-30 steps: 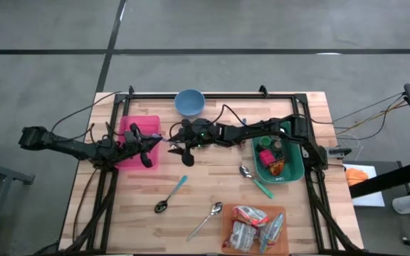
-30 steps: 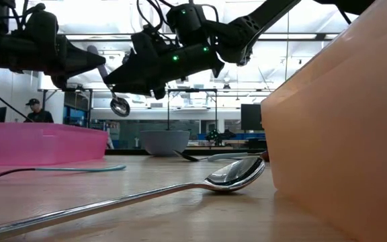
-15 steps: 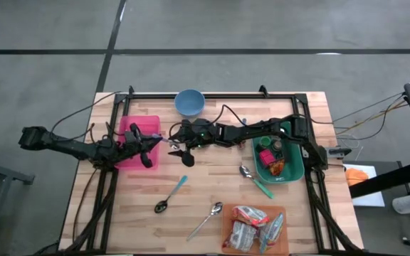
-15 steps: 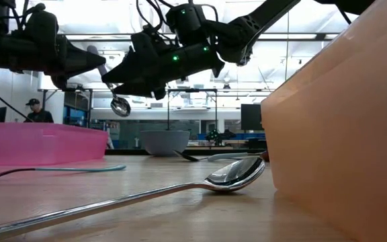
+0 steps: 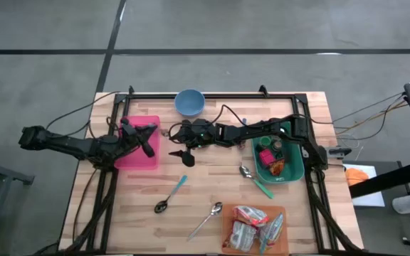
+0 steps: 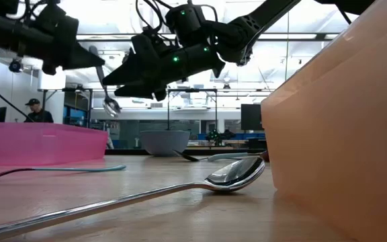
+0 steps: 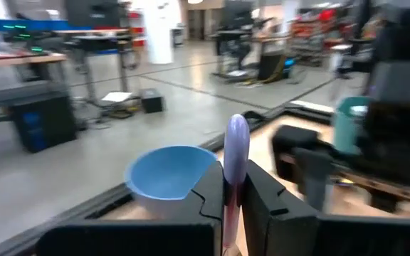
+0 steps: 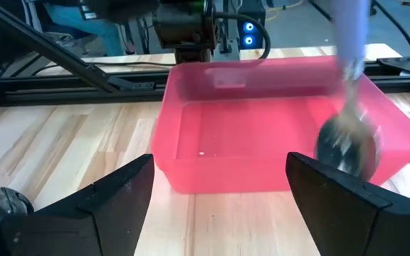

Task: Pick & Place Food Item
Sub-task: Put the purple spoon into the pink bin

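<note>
— Jaws? Left gripper [image 7: 232, 195] is clamped on the lavender-handled spoon [image 6: 102, 81]; right gripper [image 8: 219, 188] stands spread wide, holding nothing.

— Where's the spoon?

— Over the pink bin [image 5: 139, 141], near its right edge, with the right gripper just right of that bin.

— Which way does it point?

— Long axis near upright, bowl hanging down, handle up between the fingers.

— Handling?

— Likely stiff and light, though slippery; best held at the handle.

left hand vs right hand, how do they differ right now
The left hand is shut on a purple-handled spoon; the right hand is open and holds nothing. The left hand is above the pink bin; the right hand is beside it, over bare table. Both are dark and two-fingered.
</note>
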You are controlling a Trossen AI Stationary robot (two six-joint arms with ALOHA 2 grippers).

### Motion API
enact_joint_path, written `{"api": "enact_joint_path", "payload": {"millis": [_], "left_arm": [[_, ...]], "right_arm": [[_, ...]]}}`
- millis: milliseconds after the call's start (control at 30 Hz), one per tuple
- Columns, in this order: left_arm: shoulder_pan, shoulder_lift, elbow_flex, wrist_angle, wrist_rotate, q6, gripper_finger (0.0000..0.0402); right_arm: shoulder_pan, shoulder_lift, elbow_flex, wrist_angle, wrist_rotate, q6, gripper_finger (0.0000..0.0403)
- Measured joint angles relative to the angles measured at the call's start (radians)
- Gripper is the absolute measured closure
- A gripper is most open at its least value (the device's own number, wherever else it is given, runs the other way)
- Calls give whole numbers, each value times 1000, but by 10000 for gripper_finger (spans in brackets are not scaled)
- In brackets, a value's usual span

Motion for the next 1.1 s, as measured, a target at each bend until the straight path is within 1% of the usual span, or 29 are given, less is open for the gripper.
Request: {"api": "enact_joint_path", "payload": {"millis": [133,267,367,500,600,700,800,867,967,1033,1100], "left_arm": [[0,1,113,-161,-96,-32,388],[0,1,246,-394,-109,-163,388],[0,2,340,-600,-119,-337,388],[0,2,437,-902,-118,-632,388],[1,9,477,-1098,-112,-830,388],[1,27,488,-1239,-56,-987,388],[1,56,474,-1288,-7,-1075,388],[2,80,455,-1297,27,-1104,388],[5,112,424,-1295,48,-1143,387],[11,131,404,-1294,71,-1185,376],[26,140,386,-1297,120,-1228,361]], "right_arm": [[-1,0,0,-16,0,-5,87],[-1,0,0,-20,0,-8,87],[-1,0,0,-21,0,-8,87],[-1,0,0,-22,0,-8,87],[-1,0,0,-22,0,-8,87],[-1,0,0,-22,0,-8,87],[-1,0,0,-20,0,-8,87],[-1,0,0,-19,0,-8,87],[-1,0,0,-19,0,-6,87],[-1,0,0,-18,0,-7,87],[-1,0,0,-18,0,-7,87]]}}
